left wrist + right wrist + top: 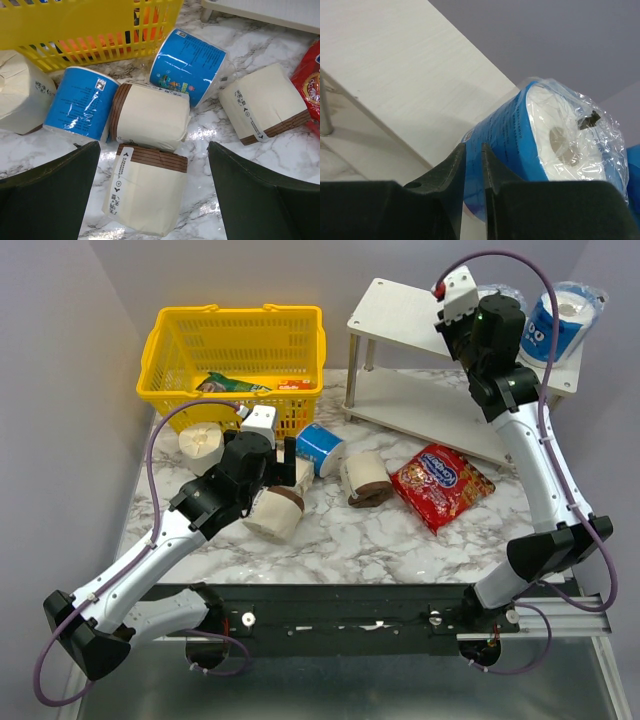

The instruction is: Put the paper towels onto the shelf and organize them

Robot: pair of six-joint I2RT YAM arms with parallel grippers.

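Observation:
My left gripper [285,465] is open and hangs over a cream paper towel roll with a brown band [275,515]; in the left wrist view this roll [147,192] lies between the spread fingers [60,190]. More rolls lie on the marble nearby: cream ones [150,117] [262,105] [20,92] and blue-wrapped ones [80,102] [190,60]. My right gripper [497,320] is over the white shelf's top board [400,310]. Its jaws [472,147] stand almost together, with a blue-wrapped roll [520,135] lying on the board just past the tips. A second blue roll [560,320] stands on the shelf's right end.
A yellow basket [232,350] holding a few packets stands at the back left, just behind the loose rolls. A red snack bag [440,485] lies on the marble in front of the shelf. The shelf's lower board [420,410] is bare.

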